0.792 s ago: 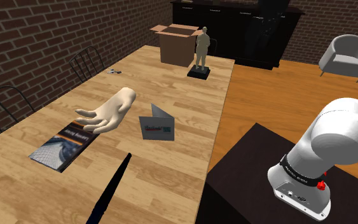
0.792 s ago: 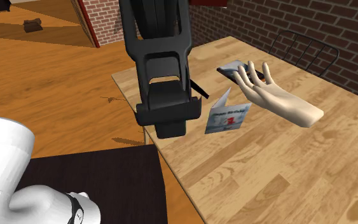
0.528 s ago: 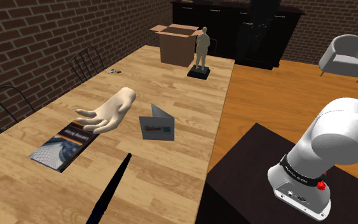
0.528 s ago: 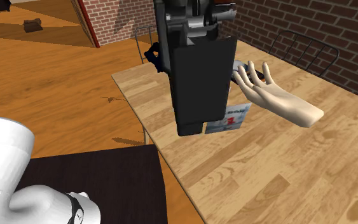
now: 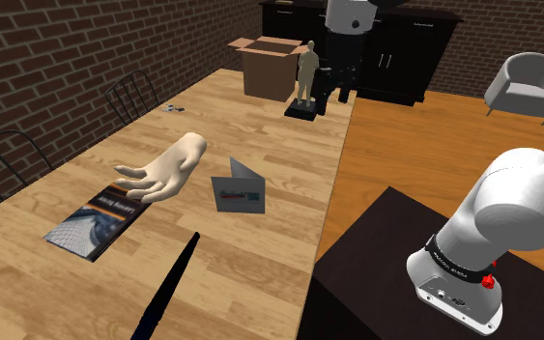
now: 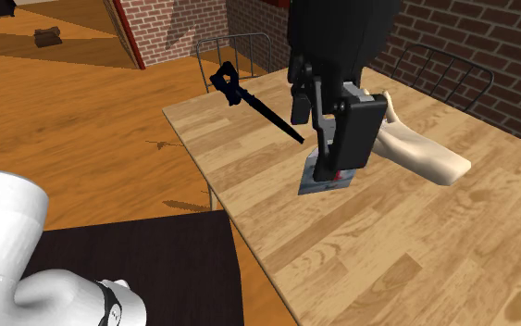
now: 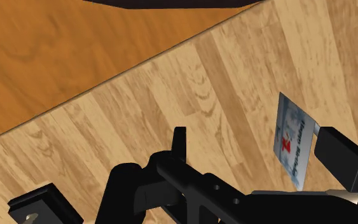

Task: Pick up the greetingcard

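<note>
Since half a second ago my gripper has swung toward the greeting card. In the second exterior view it hung to the card's left then; now it hangs at the card's 12 o'clock and the card's lower part shows. In the shoulder view it has come into sight beside the statuette, between 1 and 2 o'clock of the card. Its jaws stand well apart with nothing between them.

The card has not moved. It stands folded on the wooden table, with the mannequin hand close at its 9 o'clock, not touching. A book lies at 8 o'clock of that hand, and a long black tool at 7 o'clock of the card. Bare wood runs from the card's 3 o'clock to the table edge.
</note>
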`<action>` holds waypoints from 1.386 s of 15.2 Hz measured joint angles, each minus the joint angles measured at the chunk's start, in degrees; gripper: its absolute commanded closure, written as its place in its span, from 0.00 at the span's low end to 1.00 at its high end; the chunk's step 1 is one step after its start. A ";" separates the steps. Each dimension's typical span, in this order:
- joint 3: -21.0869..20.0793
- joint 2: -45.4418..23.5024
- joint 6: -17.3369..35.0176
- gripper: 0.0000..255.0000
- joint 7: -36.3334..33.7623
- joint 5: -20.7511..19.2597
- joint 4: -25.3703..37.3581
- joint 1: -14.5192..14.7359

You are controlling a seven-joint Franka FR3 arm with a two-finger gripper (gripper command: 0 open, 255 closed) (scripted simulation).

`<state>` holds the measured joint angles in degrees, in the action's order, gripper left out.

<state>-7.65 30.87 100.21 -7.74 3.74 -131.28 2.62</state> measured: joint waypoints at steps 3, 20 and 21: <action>-1.43 -5.84 3.86 0.00 -1.40 0.74 1.33 0.42; -7.48 -40.78 18.63 0.00 -10.18 -0.27 17.97 4.15; -7.55 -42.72 18.57 0.00 -10.57 -0.57 19.75 4.44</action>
<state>-15.20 -11.85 118.78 -18.31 3.17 -111.53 7.06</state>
